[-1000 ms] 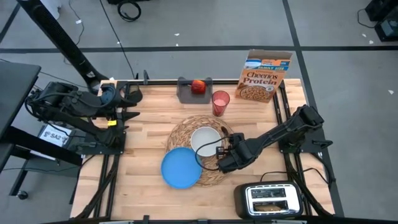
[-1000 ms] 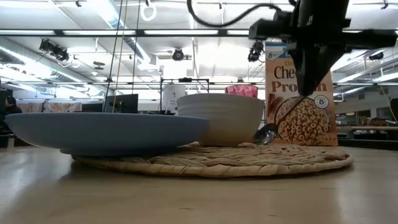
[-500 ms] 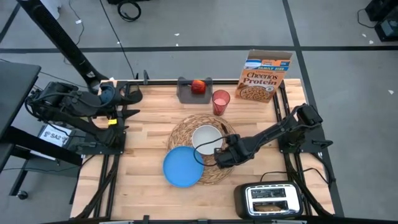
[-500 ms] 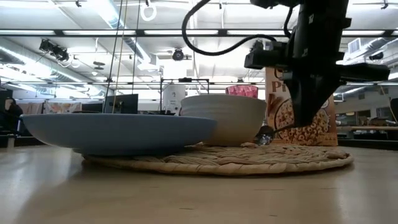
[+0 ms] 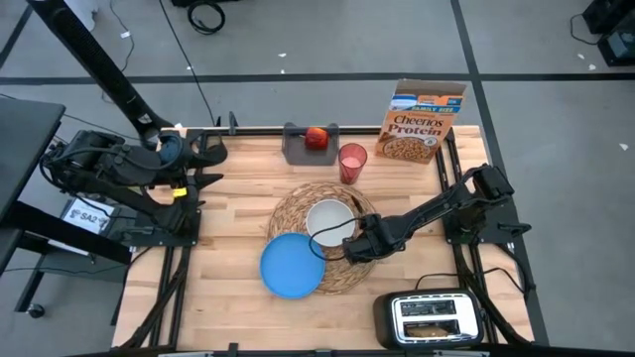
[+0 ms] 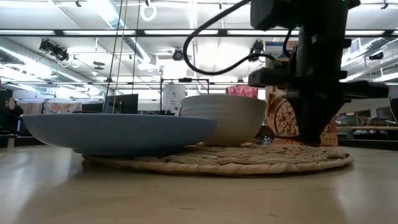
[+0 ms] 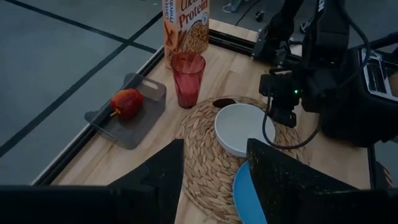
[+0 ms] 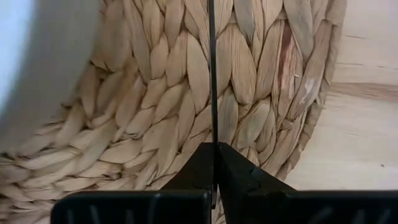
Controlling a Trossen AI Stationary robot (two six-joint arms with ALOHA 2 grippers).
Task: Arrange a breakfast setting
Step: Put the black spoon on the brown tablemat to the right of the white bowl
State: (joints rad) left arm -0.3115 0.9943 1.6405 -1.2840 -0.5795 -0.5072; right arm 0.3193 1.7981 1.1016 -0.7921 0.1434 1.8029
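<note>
Woven straw placemat (image 8: 186, 99) directly beneath right gripper (image 8: 215, 163); fingers pressed together on thin handle of metal spoon (image 8: 212, 74), held edge-on; white bowl (image 5: 328, 222) just beside gripper, on same mat; blue plate (image 5: 292, 266) a little farther off, overlapping mat's edge; spoon's bowl end visible in low view, between white bowl and gripper; Cheerios Protein box (image 6: 287, 118) mostly blocked behind arm there; left gripper (image 5: 206, 159) parked well apart at table's far-left edge, fingers partly spread, holding nothing.
</note>
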